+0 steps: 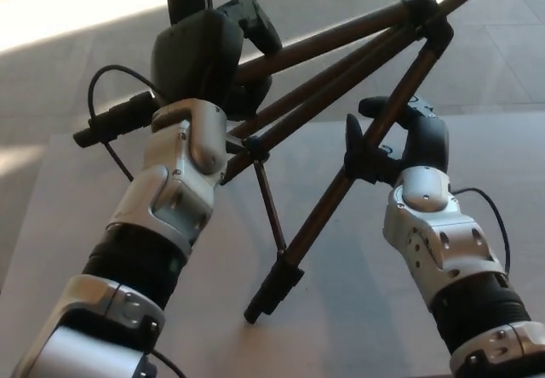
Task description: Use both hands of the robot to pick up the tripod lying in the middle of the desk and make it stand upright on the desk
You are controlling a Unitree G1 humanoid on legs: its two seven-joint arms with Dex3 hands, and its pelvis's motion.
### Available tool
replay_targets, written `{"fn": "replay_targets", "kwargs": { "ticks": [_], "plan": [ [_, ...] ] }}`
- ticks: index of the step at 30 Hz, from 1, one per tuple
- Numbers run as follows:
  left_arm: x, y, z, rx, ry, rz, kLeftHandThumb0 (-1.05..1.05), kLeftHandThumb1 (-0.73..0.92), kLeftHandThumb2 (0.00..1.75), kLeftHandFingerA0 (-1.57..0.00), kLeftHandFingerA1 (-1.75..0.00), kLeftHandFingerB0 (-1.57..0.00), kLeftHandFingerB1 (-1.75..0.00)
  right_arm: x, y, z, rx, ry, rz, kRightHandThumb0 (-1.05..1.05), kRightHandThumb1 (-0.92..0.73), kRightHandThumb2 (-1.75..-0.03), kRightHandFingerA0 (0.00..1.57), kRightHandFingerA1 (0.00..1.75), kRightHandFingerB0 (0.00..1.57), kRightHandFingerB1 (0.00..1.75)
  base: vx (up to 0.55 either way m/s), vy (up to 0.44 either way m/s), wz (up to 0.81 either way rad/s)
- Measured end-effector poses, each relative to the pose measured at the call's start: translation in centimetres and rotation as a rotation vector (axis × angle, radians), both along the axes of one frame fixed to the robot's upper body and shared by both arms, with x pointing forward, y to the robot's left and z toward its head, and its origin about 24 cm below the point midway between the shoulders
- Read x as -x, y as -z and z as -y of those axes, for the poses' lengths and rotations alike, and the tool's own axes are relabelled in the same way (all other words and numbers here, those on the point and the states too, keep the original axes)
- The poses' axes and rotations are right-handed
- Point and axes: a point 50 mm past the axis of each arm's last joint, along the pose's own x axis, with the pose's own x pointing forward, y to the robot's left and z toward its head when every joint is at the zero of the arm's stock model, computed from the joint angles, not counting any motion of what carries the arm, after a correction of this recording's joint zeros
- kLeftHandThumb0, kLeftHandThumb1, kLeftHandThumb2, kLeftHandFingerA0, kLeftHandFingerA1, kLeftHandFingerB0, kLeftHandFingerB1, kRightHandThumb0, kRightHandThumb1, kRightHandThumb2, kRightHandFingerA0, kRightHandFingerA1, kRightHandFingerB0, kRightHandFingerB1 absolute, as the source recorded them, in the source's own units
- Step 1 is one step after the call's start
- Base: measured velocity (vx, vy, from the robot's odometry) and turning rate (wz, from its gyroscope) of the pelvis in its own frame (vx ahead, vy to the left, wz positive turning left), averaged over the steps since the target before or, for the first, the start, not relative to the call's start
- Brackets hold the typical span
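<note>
The tripod hangs tilted above the desk, one leg, near its foot, under the left hand, which is wrapped over the top, and its long axis running up to the right, where the head end leaves the picture. The right hand is closed around another leg partway down; that leg slants down-left to a foot at or just above the desk. Raising it upright likely means the left hand swinging its leg down so the head end comes up while the right hand steers the other leg.
</note>
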Motion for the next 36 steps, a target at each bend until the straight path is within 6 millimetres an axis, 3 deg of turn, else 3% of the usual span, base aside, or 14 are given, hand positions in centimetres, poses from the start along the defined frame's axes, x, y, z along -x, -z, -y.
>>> {"fn": "replay_targets", "kwargs": {
  "ticks": [1,13,16,18,21,22,23,24,26,27,33,34,35,36],
  "plan": [
    [0.0,0.0,-0.2,0.027,-0.006,0.003,-0.19,0.51,1.16,-0.93,-1.75,-0.81,-1.6,-0.1,-0.4,0.0,0.019,-0.002,0.017,-0.22,-0.5,-1.18,0.9,1.72,0.82,1.58,0.0,0.0,0.0],
    [0.7,0.9,-1.9,0.314,-0.073,0.034,-0.18,0.44,1.29,-0.9,-1.75,-0.81,-1.57,-0.9,-5.3,0.0,0.266,-0.03,0.226,-0.22,-0.44,-1.27,0.98,1.75,0.85,1.56,0.0,0.0,0.0],
    [1.0,1.8,-1.9,0.399,-0.088,0.025,-0.17,0.43,1.29,-1.0,-1.68,-0.87,-1.5,-1.0,-6.9,0.0,0.341,-0.037,0.294,-0.27,-0.39,-1.33,1.05,1.74,0.89,1.52,0.0,0.0,0.0],
    [1.3,2.4,-1.8,0.451,-0.098,0.015,-0.18,0.37,1.36,-1.03,-1.67,-0.87,-1.54,-1.0,-7.9,-0.2,0.384,-0.044,0.335,-0.21,-0.4,-1.25,1.16,1.49,1.0,1.15,0.0,0.0,0.0],
    [1.7,3.6,-1.7,0.538,-0.115,-0.008,-0.2,0.46,1.24,-1.03,-1.71,-0.85,-1.56,-0.9,-9.1,-0.8,0.461,-0.068,0.399,-0.24,-0.46,-1.2,1.08,1.66,0.94,1.37,0.0,0.0,0.0],
    [1.9,4.0,-1.7,0.559,-0.122,-0.014,-0.2,0.44,1.28,-1.05,-1.69,-0.85,-1.55,-0.8,-9.4,-1.0,0.479,-0.078,0.416,-0.31,-0.49,-1.16,1.3,1.39,1.03,1.18,0.0,0.0,0.0],
    [2.0,4.3,-1.9,0.582,-0.131,-0.02,-0.2,0.44,1.28,-1.05,-1.69,-0.85,-1.55,-0.7,-9.7,-1.4,0.503,-0.093,0.437,-0.31,-0.49,-1.16,1.3,1.39,1.03,1.18,0.0,0.0,0.0],
    [2.2,4.6,-2.0,0.602,-0.137,-0.023,-0.19,0.41,1.31,-1.03,-1.71,-0.85,-1.54,-0.6,-10.0,-1.8,0.528,-0.11,0.458,-0.24,-0.46,-1.22,1.02,1.74,0.92,1.4,0.0,0.0,0.0],
    [2.4,4.9,-2.3,0.633,-0.151,-0.021,-0.19,0.41,1.28,-1.0,-1.72,-0.84,-1.53,-0.3,-10.3,-2.5,0.566,-0.139,0.491,-0.23,-0.43,-1.29,1.0,1.75,0.88,1.47,0.0,0.0,0.0],
    [2.5,5.1,-2.6,0.648,-0.162,-0.019,-0.2,0.43,1.25,-1.03,-1.71,-0.85,-1.49,-0.2,-10.4,-2.9,0.587,-0.155,0.51,-0.24,-0.42,-1.21,1.32,1.45,1.02,1.2,0.0,0.0,0.0],
    [3.5,6.5,-3.9,0.723,-0.218,-0.009,-0.19,0.44,1.23,-1.04,-1.68,-0.87,-1.44,0.6,-10.7,-4.7,0.681,-0.244,0.595,-0.22,-0.39,-1.2,1.32,1.47,1.02,1.23,0.0,0.0,0.0],
    [3.6,6.6,-4.0,0.731,-0.224,-0.007,-0.18,0.43,1.26,-1.02,-1.69,-0.86,-1.49,0.7,-10.8,-4.8,0.692,-0.255,0.604,-0.17,-0.38,-1.26,0.99,1.75,0.89,1.34,0.0,0.0,0.0],
    [3.8,6.8,-4.1,0.741,-0.229,-0.004,-0.18,0.43,1.27,-1.02,-1.66,-0.87,-1.49,0.8,-10.8,-5.0,0.705,-0.265,0.613,-0.23,-0.41,-1.2,1.29,1.45,0.99,1.2,0.0,0.0,0.0],
    [3.8,7.0,-4.2,0.748,-0.234,-0.004,-0.18,0.43,1.27,-1.02,-1.66,-0.87,-1.49,0.8,-10.7,-5.1,0.715,-0.273,0.618,-0.23,-0.41,-1.2,1.29,1.45,0.99,1.2,0.0,0.0,0.0]
  ]
}}
